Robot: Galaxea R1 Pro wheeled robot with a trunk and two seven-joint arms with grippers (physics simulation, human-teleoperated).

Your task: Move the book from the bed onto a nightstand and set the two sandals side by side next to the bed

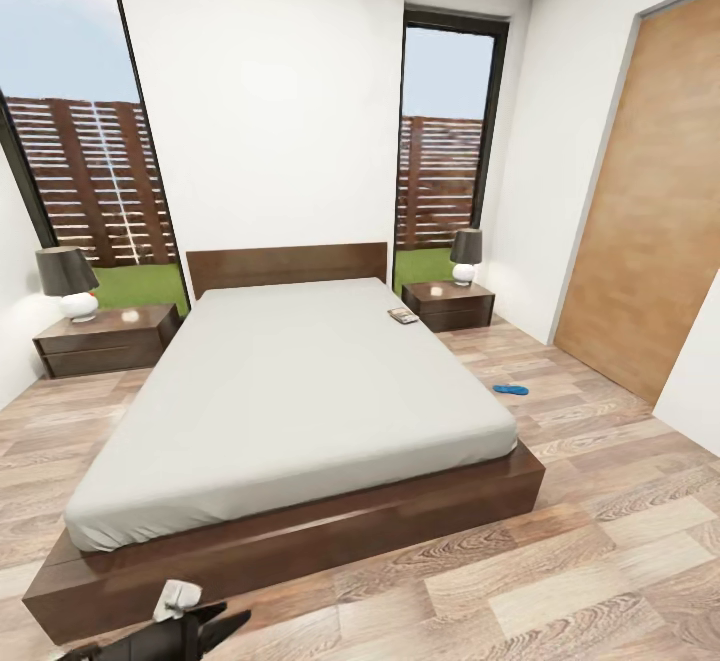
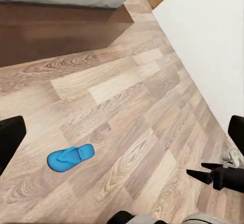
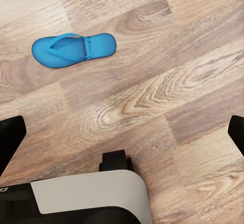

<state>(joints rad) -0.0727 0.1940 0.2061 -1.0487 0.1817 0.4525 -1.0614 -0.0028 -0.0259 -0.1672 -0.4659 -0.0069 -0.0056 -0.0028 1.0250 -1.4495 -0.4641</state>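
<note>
Our left end effector [image 2: 122,142] shows its two black fingers spread wide at the frame's sides, nothing between them; the right end effector [image 3: 122,137] is likewise spread and empty above the wood-plank floor [image 3: 168,82]. Near it lies a sandal [image 3: 73,49] — flat, bright blue, with thin blue straps, sole down on the grained planks. A second sandal [image 1: 510,389] rests on the floor off the bed's right edge. The book [image 1: 403,316] lies at the far right corner of the smooth grey-beige mattress of the bed [image 1: 300,391], just beside the dark wooden nightstand [image 1: 450,306] — its lettering too small to read.
</note>
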